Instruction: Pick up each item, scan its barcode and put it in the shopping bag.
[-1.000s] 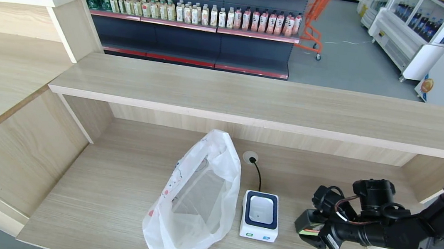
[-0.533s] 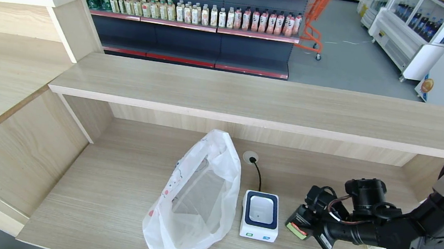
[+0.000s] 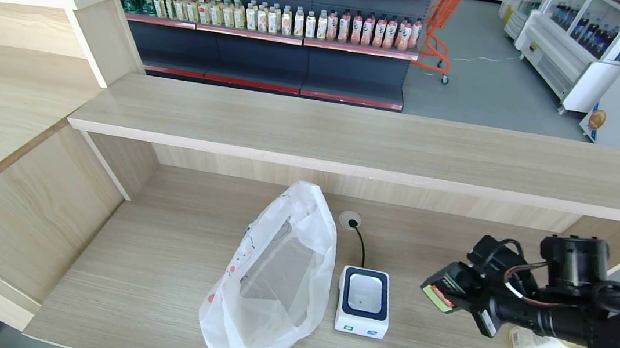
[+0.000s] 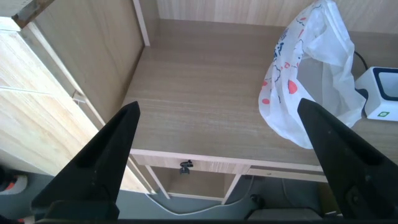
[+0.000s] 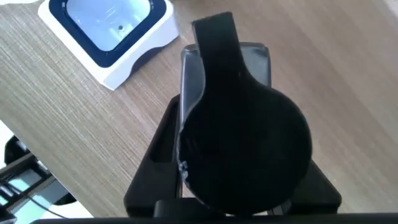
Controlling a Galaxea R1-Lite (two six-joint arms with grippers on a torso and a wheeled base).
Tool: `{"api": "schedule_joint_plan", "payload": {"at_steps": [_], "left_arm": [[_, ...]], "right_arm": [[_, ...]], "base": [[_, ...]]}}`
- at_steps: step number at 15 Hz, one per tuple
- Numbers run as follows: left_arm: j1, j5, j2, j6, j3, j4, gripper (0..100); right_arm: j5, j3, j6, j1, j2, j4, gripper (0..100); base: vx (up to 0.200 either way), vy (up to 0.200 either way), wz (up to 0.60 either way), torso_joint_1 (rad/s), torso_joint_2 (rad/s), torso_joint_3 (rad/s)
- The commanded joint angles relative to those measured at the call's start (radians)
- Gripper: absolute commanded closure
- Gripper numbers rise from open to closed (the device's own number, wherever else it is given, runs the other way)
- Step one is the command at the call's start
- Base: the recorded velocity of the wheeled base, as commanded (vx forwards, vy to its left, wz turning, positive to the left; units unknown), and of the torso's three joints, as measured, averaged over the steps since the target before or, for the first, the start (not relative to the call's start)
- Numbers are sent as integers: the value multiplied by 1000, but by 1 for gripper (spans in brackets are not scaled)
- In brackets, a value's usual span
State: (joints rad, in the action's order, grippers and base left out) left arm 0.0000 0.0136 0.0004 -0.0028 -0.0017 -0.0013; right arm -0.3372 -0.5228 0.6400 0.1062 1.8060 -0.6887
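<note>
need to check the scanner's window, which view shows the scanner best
The head view: the scanner shows whole, window up, beside the shopping bag. The right wrist view has it closer but cropped; the left wrist view catches a corner past the bag.

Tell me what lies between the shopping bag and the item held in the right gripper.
The barcode scanner stands between the shopping bag and the item in the right gripper, close beside the bag, as the head view shows.
</note>
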Motion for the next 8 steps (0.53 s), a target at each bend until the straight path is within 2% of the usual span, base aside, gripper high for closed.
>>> {"api": "schedule_joint_plan", "payload": {"at_steps": [1, 2, 3, 4, 5, 6, 7, 8], "left_arm": [[0, 0, 0, 0, 0, 0, 0], [0, 0, 0, 0, 0, 0, 0], [0, 0, 0, 0, 0, 0, 0], [0, 0, 0, 0, 0, 0, 0], [0, 0, 0, 0, 0, 0, 0], [0, 0, 0, 0, 0, 0, 0], [0, 0, 0, 0, 0, 0, 0], [0, 0, 0, 0, 0, 0, 0]], "right_arm": [[3, 147, 83, -97, -315, -5, 100], [-17, 181, 308, -114, -382, -5, 100], [-89, 181, 503, -112, -409, -3, 100], [-143, 181, 603, -111, -412, 0, 100], [-261, 178, 960, -99, -410, 2, 100], [-324, 176, 1282, -52, -407, 6, 100], [-379, 175, 1514, 21, -404, 17, 100], [-399, 175, 1663, 79, -402, 61, 100]], "base": [[0, 0, 0, 0, 0, 0], [0, 0, 0, 0, 0, 0], [0, 0, 0, 0, 0, 0], [0, 0, 0, 0, 0, 0], [0, 0, 0, 0, 0, 0], [0, 0, 0, 0, 0, 0], [0, 0, 0, 0, 0, 0], [0, 0, 0, 0, 0, 0]]}}
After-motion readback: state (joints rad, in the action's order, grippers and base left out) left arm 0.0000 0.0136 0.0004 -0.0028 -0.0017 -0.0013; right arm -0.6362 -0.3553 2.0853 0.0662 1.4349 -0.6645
